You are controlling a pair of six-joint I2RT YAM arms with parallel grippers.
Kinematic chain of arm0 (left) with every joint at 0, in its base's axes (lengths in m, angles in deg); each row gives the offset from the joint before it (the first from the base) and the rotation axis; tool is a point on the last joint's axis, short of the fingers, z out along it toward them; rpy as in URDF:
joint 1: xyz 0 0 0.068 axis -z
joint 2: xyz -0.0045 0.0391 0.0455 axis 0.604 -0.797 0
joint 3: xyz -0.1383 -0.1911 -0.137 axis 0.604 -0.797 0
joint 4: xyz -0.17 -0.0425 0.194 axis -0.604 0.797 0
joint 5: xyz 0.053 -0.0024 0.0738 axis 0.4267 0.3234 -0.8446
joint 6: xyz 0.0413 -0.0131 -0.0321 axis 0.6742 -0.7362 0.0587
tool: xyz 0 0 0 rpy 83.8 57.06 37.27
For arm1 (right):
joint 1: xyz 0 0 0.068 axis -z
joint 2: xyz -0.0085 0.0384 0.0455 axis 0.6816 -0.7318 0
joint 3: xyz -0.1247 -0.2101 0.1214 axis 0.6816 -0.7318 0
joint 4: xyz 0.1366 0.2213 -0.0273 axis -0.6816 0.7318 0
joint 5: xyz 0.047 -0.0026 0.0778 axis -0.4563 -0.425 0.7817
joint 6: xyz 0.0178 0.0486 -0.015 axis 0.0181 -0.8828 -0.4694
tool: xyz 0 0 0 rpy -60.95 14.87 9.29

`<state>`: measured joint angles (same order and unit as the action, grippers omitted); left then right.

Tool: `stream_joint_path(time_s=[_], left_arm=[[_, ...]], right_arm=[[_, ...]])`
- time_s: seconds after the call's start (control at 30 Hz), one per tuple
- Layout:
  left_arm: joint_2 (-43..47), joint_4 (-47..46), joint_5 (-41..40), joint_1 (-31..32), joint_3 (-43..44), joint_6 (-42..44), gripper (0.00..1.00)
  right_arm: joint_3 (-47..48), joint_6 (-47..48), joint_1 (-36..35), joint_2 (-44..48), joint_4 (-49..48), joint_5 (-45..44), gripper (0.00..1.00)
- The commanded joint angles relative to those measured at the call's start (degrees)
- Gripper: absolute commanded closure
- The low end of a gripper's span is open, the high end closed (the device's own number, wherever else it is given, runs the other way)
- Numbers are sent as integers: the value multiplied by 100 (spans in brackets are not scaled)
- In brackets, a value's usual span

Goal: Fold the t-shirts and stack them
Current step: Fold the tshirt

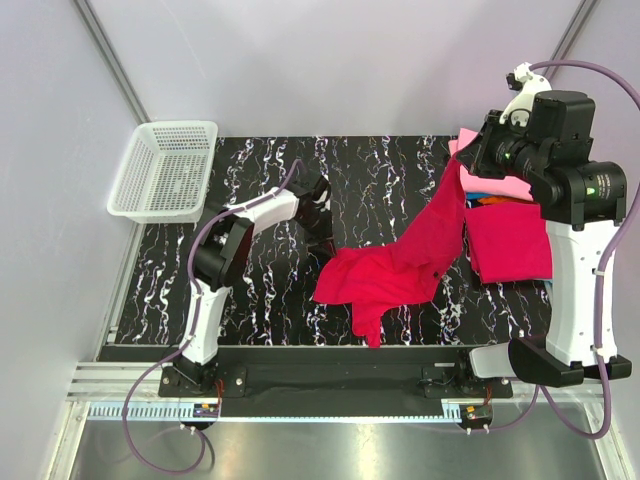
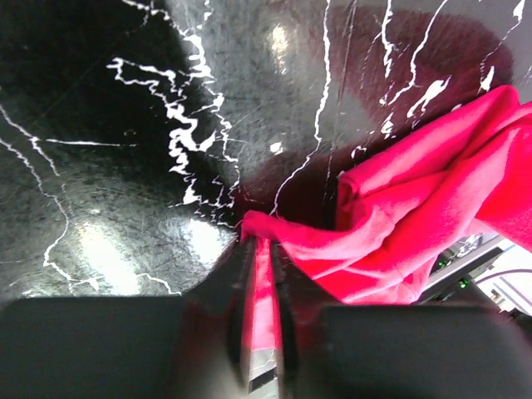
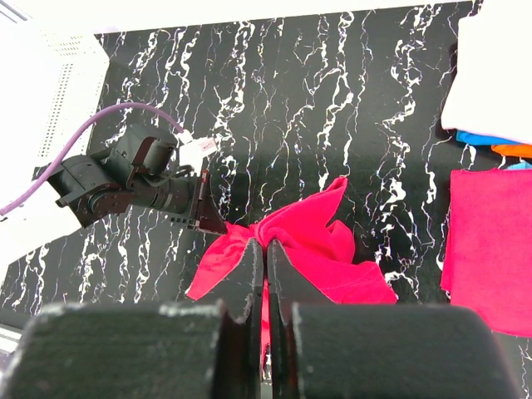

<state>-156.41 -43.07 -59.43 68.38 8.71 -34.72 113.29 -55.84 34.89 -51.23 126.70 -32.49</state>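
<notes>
Right end effector (image 1: pixel 462 160): up high at the far right, fingers pressed together on a top edge of the loose red t-shirt (image 1: pixel 400 260). In the wrist view there's a sliver of red between them.
Left end effector (image 2: pixel 260 249): down low at the table (image 1: pixel 380 180), fingers nipped together on the shirt's left edge, red cloth sandwiched between them.
Shirt's line: one long diagonal, from the raised right grip down and leftward to the low left grip. The lower half pools crumpled on the table, with a tail pointing toward the near edge.
Who's nearer: each arm has one end, the left the low one and the right the high one.
Next move turns on: by my read, the two grips drawing apart along that diagonal to spread the cloth flat. The bunched middle may come out twisted.
Stack: folded red t-shirt (image 1: pixel 510 245) lies just right of the hanging cloth, under the right arm, with a pink t-shirt (image 1: pixel 505 188) behind it.
Basket (image 1: pixel 165 170): far left corner, well apart.
</notes>
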Motion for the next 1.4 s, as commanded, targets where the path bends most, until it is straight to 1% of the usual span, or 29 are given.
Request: stream_joint_path(time_s=[0.0, 0.03, 0.17, 0.23, 0.37, 0.53, 0.63, 0.73, 0.8, 0.83, 0.87, 0.9, 0.93, 1.0, 1.07, 1.13, 1.27, 1.33, 1.37], left_arm=[[-45, -210, 236, 24, 81, 58, 94], [-45, -228, 227, 24, 55, 66, 100], [130, -210, 61, 7, -42, 198, 100], [411, -210, -19, -37, -103, 225, 100], [1043, -105, -142, -318, -103, 216, 100], [1921, 176, -431, -669, 238, 277, 100], [2169, 343, -476, -784, 467, 260, 100], [2415, 527, -564, -1029, 810, 365, 100], [2311, 580, -127, -1144, 1081, 409, 100], [2188, 781, 293, -1197, 1188, 357, 100], [2065, 861, 419, -1197, 1241, 357, 97], [1873, 888, 481, -1171, 1172, 330, 91], [1818, 897, 386, -1101, 1075, 287, 79], [1722, 880, 176, -952, 769, 295, 63], [1669, 871, -62, -838, 479, 330, 54], [1616, 775, -220, -724, 311, 374, 51], [1633, 300, -309, -635, -233, 357, 48], [1546, 98, -300, -618, -349, 330, 46], [1519, 36, -326, -609, -410, 321, 44]], right_arm=[[32, 68, 8, 21, -347, 116, 100], [23, 77, 8, 21, -356, 116, 100], [-21, 86, 8, 30, -365, 89, 100], [-29, 86, 8, 47, -365, 28, 100], [-12, 103, 8, 56, -374, -69, 100], [-3, 130, 8, 56, -382, -113, 100], [-29, 121, 8, 56, -391, -87, 100], [-47, 138, 8, 82, -400, -139, 100], [-38, 147, 8, 100, -409, -139, 100], [-38, 138, 8, 91, -409, -131, 100], [-38, 147, 8, 83, -409, -113, 100], [-47, 130, 8, 74, -409, -104, 100], [-56, 112, 8, 65, -418, -104, 100], [-99, 86, 8, 74, -418, -69, 100], [-178, 77, 8, 91, -444, -60, 100], [-223, 68, -1, 109, -461, -43, 100], [-363, 24, 8, 127, -532, -8, 100], [-372, -2, 17, 118, -541, 1, 100], [-390, -2, 8, 118, -549, 1, 100]])
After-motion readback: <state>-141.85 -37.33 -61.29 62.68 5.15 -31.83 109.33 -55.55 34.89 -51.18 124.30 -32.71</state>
